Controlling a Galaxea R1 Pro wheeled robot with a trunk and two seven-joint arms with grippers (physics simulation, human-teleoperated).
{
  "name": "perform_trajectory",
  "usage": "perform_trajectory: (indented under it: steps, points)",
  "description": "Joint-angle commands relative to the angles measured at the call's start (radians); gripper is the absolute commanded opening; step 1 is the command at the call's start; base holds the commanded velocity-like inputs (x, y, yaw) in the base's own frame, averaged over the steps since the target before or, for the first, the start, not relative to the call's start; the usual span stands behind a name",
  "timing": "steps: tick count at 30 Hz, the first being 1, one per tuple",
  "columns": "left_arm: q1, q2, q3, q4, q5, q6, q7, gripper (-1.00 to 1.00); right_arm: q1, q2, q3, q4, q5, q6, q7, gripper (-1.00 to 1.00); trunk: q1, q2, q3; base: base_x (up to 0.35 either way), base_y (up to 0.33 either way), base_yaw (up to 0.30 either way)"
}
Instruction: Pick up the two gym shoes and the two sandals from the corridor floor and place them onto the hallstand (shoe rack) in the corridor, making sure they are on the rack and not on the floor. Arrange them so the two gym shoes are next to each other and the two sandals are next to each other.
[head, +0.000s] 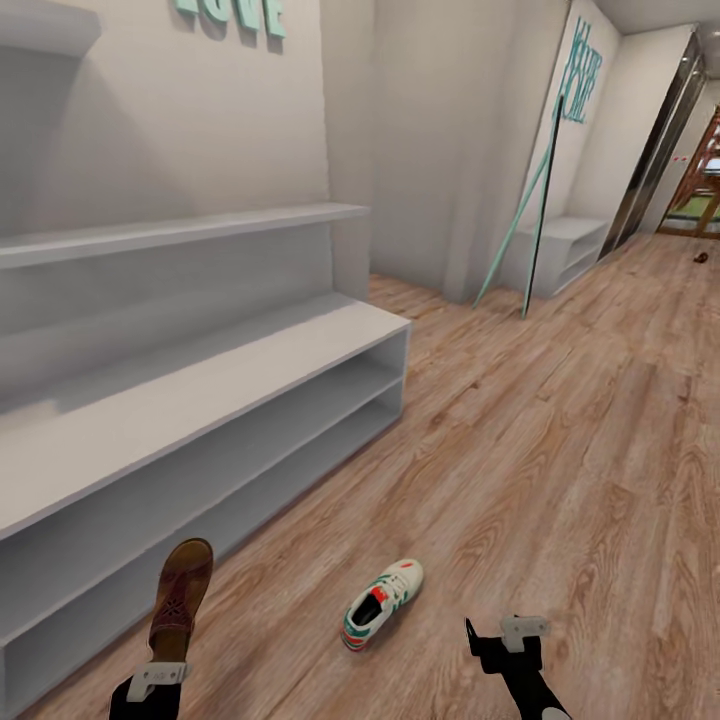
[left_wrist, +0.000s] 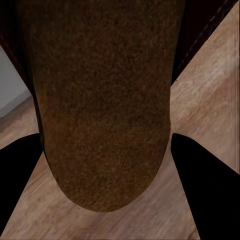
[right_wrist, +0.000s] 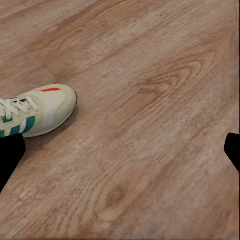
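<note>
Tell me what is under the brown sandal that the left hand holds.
Under the dark brown woven-leather sandal, light wood-plank floor shows on both sides. The floor directly beneath is covered by the sandal itself.

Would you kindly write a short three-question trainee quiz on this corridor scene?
1. True or false: the dark brown woven-leather sandal sits between the left claw's fingers.
2. The white sneaker with green stripes lies: A) on the light wood-plank floor; B) on the pale grey two-tier rack.
3. Fill in: the right claw is ____ (open/shut).

Key: 1 true; 2 A; 3 open.
</note>
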Motion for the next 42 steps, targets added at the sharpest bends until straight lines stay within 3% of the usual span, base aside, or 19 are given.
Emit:
perform_trajectory:
  steps: [1,22,42]
  points:
    - [-0.001,0.000,0.008,0.000,-0.004,-0.003,-0.006,-1.00,-0.001,0.000,-0.008,0.001,0.010,-0.003,0.001,1.00,0.000,0.000,-0.001,0.000,0.000,-0.250]
    - [-0.001,0.000,0.008,0.000,-0.002,-0.003,-0.006,-1.00,-0.001,0.000,-0.008,0.002,0.010,-0.003,0.001,1.00,0.000,0.000,-0.001,0.000,0.008,-0.259]
    - [-0.001,0.000,0.008,0.000,-0.002,-0.004,-0.006,-1.00,-0.001,0.000,-0.008,0.002,0.010,-0.003,0.001,1.00,0.000,0.000,-0.001,0.123,0.283,-0.261]
